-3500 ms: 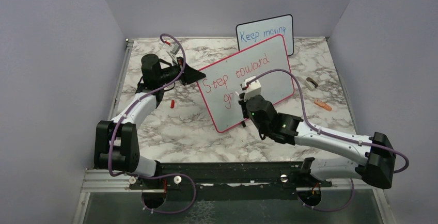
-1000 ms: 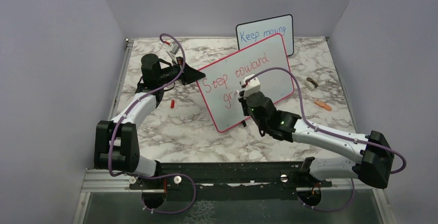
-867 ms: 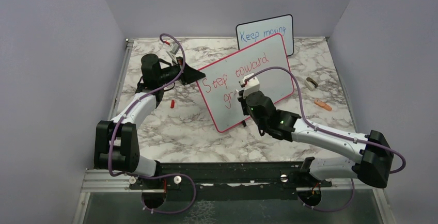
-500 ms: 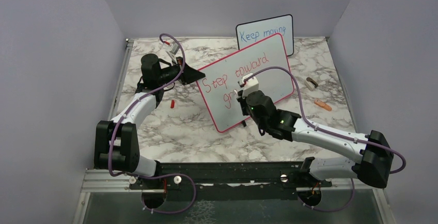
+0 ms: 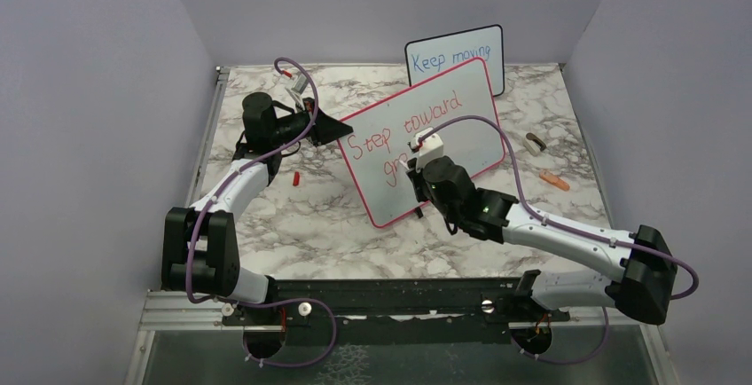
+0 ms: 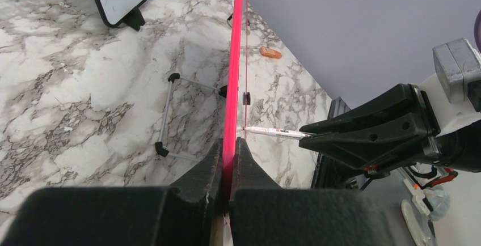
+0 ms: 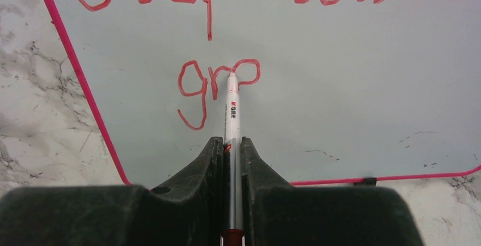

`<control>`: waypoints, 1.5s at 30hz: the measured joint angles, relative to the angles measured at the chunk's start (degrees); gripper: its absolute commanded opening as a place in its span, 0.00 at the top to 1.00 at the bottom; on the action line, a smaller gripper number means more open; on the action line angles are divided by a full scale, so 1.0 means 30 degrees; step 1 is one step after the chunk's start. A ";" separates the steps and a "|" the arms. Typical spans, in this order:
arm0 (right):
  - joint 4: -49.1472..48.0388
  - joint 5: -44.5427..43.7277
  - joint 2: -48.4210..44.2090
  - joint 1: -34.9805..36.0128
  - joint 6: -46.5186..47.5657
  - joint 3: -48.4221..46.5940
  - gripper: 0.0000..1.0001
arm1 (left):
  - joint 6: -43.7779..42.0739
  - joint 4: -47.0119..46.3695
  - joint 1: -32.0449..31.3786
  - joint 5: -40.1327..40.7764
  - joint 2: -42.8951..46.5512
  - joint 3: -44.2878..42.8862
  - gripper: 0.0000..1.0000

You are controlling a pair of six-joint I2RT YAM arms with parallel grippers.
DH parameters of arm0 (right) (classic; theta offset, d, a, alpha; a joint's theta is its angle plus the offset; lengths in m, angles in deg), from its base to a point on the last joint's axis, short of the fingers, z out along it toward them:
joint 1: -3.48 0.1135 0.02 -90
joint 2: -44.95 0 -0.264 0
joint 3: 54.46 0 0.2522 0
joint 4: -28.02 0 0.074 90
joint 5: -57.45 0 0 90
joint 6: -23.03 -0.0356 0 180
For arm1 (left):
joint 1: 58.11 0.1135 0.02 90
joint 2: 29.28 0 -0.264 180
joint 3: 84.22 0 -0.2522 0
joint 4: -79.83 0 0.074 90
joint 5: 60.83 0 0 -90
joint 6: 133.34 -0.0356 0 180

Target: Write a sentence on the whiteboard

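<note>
Toward the counter's (image 5: pixel 266 216) far edge, left jaws pinch the whiteboard's (image 5: pixel 383 197) frame while right jaws, clamped on the marker (image 7: pixel 232 115), have nearly closed a loop after "gr", leaving the sentence (image 7: pixel 218 81) unfinished.

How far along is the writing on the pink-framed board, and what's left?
Done: the first line, "Step toward", is on the red-pink framed whiteboard. In hand: the second line of the red handwritten sentence reads "gr" plus a partial loop, where the right gripper presses the white marker tip. The left gripper is clamped on the board's frame edge. Left: the rest of the second line.
</note>
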State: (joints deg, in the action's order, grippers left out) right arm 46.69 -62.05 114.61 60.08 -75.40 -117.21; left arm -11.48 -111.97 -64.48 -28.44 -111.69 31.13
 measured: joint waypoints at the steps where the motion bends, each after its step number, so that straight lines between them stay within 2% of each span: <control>1: 0.0066 0.0015 -0.0015 0.0000 -0.0058 0.0015 1.00 | 0.0000 0.0000 0.0000 -0.0007 0.0000 0.0000 1.00; 45: 0.1158 -0.0940 -0.0583 -0.0029 -0.0284 0.0874 1.00 | 0.0000 -0.0007 0.0000 -0.0044 0.0000 -0.0015 1.00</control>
State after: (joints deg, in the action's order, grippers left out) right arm 50.16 -64.87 112.87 59.99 -76.25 -114.59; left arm -11.48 -111.99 -64.48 -28.57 -111.69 31.08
